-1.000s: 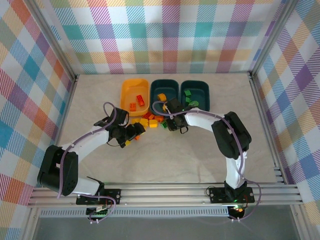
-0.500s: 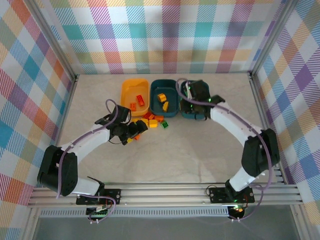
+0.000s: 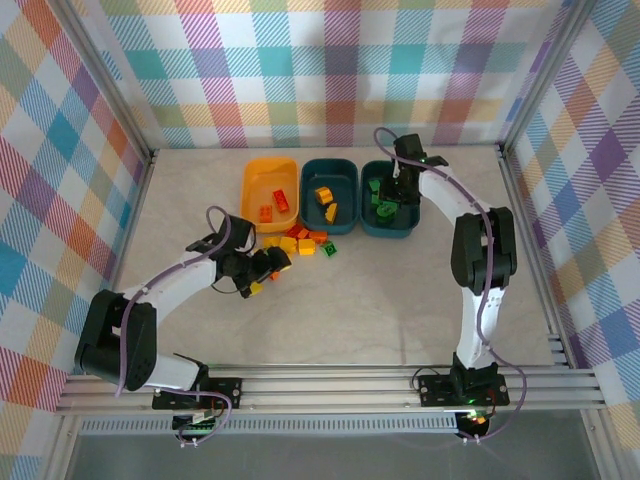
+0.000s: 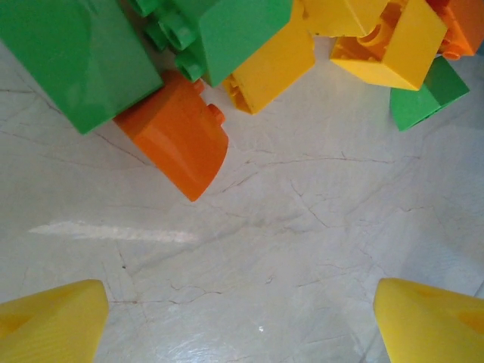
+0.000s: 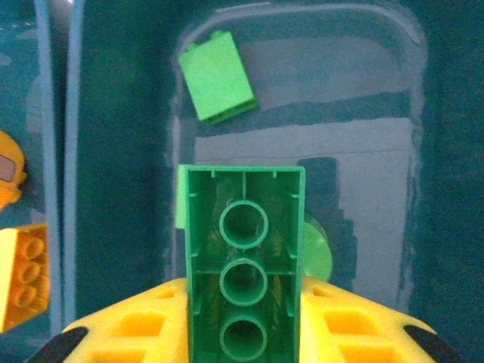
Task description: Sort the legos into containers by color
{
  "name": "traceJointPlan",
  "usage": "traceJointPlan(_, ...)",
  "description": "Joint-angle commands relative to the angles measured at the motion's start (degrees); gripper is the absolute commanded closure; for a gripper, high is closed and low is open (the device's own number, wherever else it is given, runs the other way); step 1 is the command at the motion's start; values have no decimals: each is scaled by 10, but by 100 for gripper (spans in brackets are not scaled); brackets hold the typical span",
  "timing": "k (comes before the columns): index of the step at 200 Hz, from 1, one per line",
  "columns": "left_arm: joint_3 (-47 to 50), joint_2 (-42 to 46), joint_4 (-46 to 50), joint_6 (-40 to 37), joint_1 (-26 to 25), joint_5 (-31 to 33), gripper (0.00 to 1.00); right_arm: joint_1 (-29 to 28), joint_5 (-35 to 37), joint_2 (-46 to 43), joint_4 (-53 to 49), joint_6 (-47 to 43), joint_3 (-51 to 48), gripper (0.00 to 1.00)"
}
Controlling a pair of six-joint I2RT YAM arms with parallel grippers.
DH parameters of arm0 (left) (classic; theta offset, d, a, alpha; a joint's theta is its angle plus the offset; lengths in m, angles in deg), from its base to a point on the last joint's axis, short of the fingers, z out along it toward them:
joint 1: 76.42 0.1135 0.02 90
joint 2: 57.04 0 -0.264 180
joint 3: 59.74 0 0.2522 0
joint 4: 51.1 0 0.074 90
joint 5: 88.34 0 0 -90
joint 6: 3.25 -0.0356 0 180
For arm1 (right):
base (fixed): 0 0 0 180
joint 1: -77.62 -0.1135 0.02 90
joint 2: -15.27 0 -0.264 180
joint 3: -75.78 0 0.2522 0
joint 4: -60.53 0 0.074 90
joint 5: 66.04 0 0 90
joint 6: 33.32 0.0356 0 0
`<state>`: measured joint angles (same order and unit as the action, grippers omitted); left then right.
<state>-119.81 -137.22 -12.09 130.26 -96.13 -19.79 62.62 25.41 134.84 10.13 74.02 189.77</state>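
Near left, left gripper: hangs low over the table, stands spread wide, grips nothing; yellow fingertips sit far apart in the wrist view with bare table between. Just beyond those tips, loose legos: lie heaped on the table, with an orange brick nearest, pressed against a large green piece, and yellow and more green behind. Farther back, three tubs side by side in a row. Orange-yellow tub, at the left: holds two red-orange bricks. Middle teal tub: holds yellow bricks. Right teal tub: holds green ones. Farthest, right gripper: hangs over the right teal tub, closed partway on a green brick, pinches its long sides between yellow fingers, underside holes facing the wrist camera. Below, on that tub's floor, second green brick: lies apart from the held one.
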Motion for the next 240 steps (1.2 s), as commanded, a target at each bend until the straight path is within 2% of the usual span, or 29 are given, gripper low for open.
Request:
traceJointPlan(1, -3, 6, -6, 6, 5, -12, 9, -2, -23, 18, -25, 3, 42, 68)
traceJointPlan(40, -17, 3, 0, 6, 5, -10, 9, -2, -17, 33, -47, -5, 74, 59)
traceJointPlan(70, -21, -2, 4, 2, 5, -10, 9, 0, -5, 26, -53, -8, 79, 46)
traceJointPlan(92, -21, 0, 6, 0, 6, -8, 9, -1, -3, 9, -56, -3, 68, 46)
traceJointPlan(109, -18, 9, 12, -4, 15, 7, 9, -10, -16, -47, -16, 12, 6, 49)
traceJointPlan(123, -9, 23, 12, -4, 33, 14, 9, -41, -22, -111, 40, 21, -74, 49)
traceJointPlan(137, 1, 36, 12, -3, 58, 17, 9, -93, 8, -161, 80, 17, -139, 49)
traceJointPlan(160, 12, 53, 17, 1, 99, 21, 8, -178, 58, -193, 128, 1, -215, 45)
traceJointPlan(173, 17, 63, 19, 2, 122, 18, 8, -214, 85, -189, 143, -6, -237, 39)
traceJointPlan(199, 22, 77, 18, 4, 153, 2, 6, -255, 89, -148, 157, -52, -241, 32)
traceJointPlan(240, 31, 82, 14, 6, 158, -22, 6, -267, 101, -82, 138, -79, -204, 24)
